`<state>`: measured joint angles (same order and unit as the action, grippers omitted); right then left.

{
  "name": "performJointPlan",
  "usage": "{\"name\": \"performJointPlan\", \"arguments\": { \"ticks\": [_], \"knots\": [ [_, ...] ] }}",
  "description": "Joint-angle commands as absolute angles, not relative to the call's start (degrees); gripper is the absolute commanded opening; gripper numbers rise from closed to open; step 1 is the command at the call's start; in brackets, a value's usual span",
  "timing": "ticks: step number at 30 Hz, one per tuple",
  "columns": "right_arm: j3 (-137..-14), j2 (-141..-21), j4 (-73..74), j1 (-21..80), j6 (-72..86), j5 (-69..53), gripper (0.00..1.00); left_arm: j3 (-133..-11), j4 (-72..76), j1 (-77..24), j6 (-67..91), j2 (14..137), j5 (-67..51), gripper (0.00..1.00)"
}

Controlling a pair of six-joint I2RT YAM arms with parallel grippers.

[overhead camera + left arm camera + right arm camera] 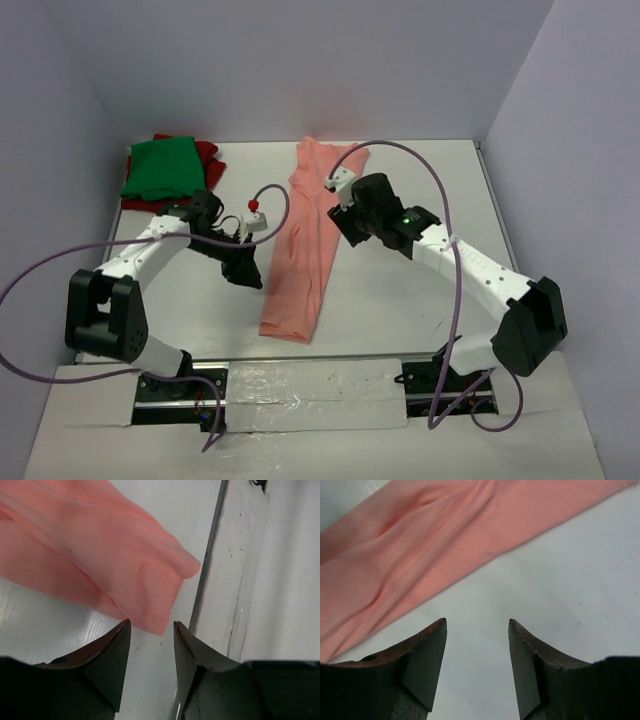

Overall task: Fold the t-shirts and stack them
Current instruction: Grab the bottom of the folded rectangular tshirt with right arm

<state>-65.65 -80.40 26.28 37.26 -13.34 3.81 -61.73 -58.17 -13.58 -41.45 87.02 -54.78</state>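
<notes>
The salmon-pink t-shirt (305, 245) lies as a long narrow strip down the middle of the table. A bright green t-shirt (160, 167) rests on a dark red one (208, 155) at the back left. My left gripper (252, 277) hovers just left of the pink strip's near end, open and holding nothing. In the left wrist view the pink shirt's corner (160, 615) sits just beyond the left gripper (151, 625). My right gripper (345, 228) is at the strip's right edge, open and empty. The pink cloth (445, 540) lies past the tips of the right gripper (477, 622).
Lilac walls close off the table at the back and both sides. A raised white strip (310, 385) runs along the near edge between the arm bases, and it shows again as a white strip (230, 580) in the left wrist view. Purple cables (420, 160) loop above both arms.
</notes>
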Motion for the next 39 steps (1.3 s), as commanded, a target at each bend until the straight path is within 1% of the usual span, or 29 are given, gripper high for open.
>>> {"name": "performJointPlan", "arguments": {
  "ticks": [1,3,4,5,6,7,8,9,10,11,12,13,16,18,21,26,31,39],
  "knots": [
    [-65.6,-77.0,27.7,35.7,-13.0,-0.4,0.60,-58.7,-53.8,-17.0,-40.0,78.9,-52.8,0.49],
    [-65.5,-77.3,29.3,35.9,-13.5,-7.0,0.60,-57.3,-47.7,-19.4,-31.5,75.7,-49.5,0.50],
    [-65.4,-77.7,30.2,36.6,-13.6,-10.8,0.60,-56.6,-45.6,-19.4,-30.2,72.9,-49.5,0.50],
    [-65.1,-78.0,30.1,39.7,-13.8,-9.9,0.59,-56.5,-43.1,-19.4,-29.3,71.8,-49.6,0.50],
    [-64.3,-78.9,29.9,41.7,-14.9,-8.0,0.56,-56.2,-40.6,-19.4,-25.2,70.4,-48.9,0.50],
    [-63.9,-79.5,28.9,44.0,-15.6,-2.3,0.54,-54.9,-38.1,-19.3,-23.3,67.3,-46.3,0.50],
    [-63.5,-80.9,28.3,48.0,-16.3,-0.1,0.51,-54.1,-34.1,-19.4,-21.6,65.6,-45.3,0.50],
    [-62.9,-81.8,27.5,49.3,-16.5,1.7,0.45,-53.5,-31.9,-19.4,-20.1,61.8,-42.2,0.51],
    [-63.2,-82.9,27.1,50.0,-16.2,2.2,0.35,-52.0,-29.5,-19.3,-18.6,60.0,-40.1,0.52],
    [-63.7,-85.9,27.2,50.5,-15.7,2.3,0.16,-51.3,-27.3,-19.3,-17.3,58.5,-37.9,0.52],
    [-65.5,-87.8,27.6,51.1,-14.8,2.0,0.00,-50.8,-23.4,-19.3,-15.0,55.8,-35.7,0.52],
    [-66.4,-89.5,28.5,51.2,-14.4,1.5,0.00,-50.8,-22.0,-19.2,-13.5,55.5,-30.4,0.52],
    [-68.6,-94.8,28.4,52.1,-13.5,0.0,0.00,-50.9,-18.9,-18.7,-10.9,55.2,-22.8,0.52],
    [-70.3,-98.2,28.9,53.8,-13.5,-1.7,0.00,-49.9,-16.0,-18.5,-9.3,53.9,-20.1,0.52],
    [-71.3,-100.9,29.1,55.8,-13.4,-2.6,0.00,-50.1,-15.7,-18.0,-8.8,53.8,-16.8,0.53],
    [-72.0,-104.1,28.0,60.4,-13.6,-1.5,0.00,-49.1,-13.3,-17.1,-8.4,53.2,-15.1,0.53],
    [-71.4,-107.3,26.5,61.5,-14.4,1.1,0.00,-48.4,-13.0,-16.7,-9.1,52.6,-14.3,0.53],
    [-72.2,-108.1,28.5,62.9,-13.2,-3.3,0.00,-47.9,-13.5,-14.5,-9.6,50.8,-14.8,0.54]
  ]
}}
